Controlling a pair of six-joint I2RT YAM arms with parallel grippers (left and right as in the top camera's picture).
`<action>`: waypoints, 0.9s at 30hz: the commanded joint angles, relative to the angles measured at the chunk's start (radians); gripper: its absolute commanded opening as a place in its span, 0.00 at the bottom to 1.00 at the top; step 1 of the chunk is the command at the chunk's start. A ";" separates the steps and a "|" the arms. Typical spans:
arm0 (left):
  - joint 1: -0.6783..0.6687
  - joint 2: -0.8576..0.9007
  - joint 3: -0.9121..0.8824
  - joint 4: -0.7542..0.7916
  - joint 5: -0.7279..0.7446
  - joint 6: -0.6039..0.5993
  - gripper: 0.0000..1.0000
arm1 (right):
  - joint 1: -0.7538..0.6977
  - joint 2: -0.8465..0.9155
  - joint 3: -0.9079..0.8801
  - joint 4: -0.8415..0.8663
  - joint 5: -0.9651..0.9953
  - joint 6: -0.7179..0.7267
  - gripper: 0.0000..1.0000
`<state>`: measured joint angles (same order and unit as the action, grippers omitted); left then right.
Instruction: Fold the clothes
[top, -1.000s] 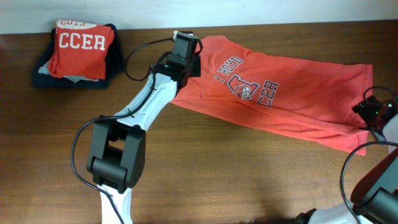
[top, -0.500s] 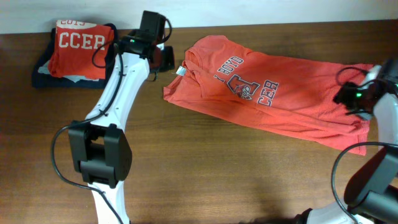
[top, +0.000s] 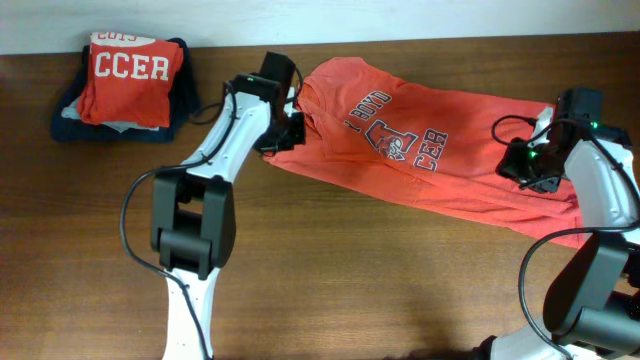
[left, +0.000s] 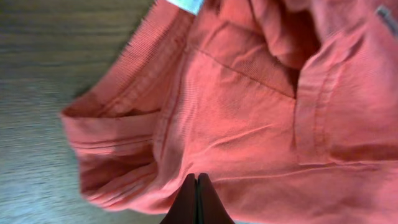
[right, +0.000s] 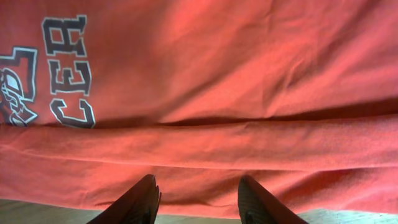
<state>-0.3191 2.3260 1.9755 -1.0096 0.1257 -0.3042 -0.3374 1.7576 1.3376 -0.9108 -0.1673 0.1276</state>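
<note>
Red-orange T-shirt (top: 470, 150) lies spread front-up on a brown wooden table (top: 350, 290), with dark lettering across its chest. It sits well apart from a folded pile of clothes (top: 125, 85) at the table's far edge. The collar end points toward that pile and the hem end lies farthest from it. The cloth is creased, and the sleeve nearest the pile is bunched into folds.

The left gripper (top: 288, 128) is at the shirt edge closest to the pile, by the collar and bunched sleeve. In its wrist view the two dark fingers (left: 189, 202) are clenched tip to tip over the sleeve fabric.

The right gripper (top: 527, 165) is at the shirt end farthest from the pile, over the lower body of the shirt. Its fingers (right: 140, 202) are spread apart and released, just above a long horizontal fold.
</note>
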 joint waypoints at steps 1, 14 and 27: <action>0.004 0.032 0.002 0.000 0.016 -0.005 0.01 | 0.005 0.007 -0.014 -0.010 -0.002 -0.005 0.47; 0.004 0.141 0.002 -0.070 -0.021 -0.011 0.00 | 0.006 0.007 -0.056 -0.043 -0.006 -0.005 0.43; 0.010 0.167 0.002 -0.312 -0.190 -0.070 0.01 | 0.160 0.007 -0.092 -0.059 -0.006 -0.024 0.31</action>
<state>-0.3187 2.4203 2.0087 -1.2613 0.0776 -0.3191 -0.2405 1.7584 1.2526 -0.9596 -0.1669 0.1188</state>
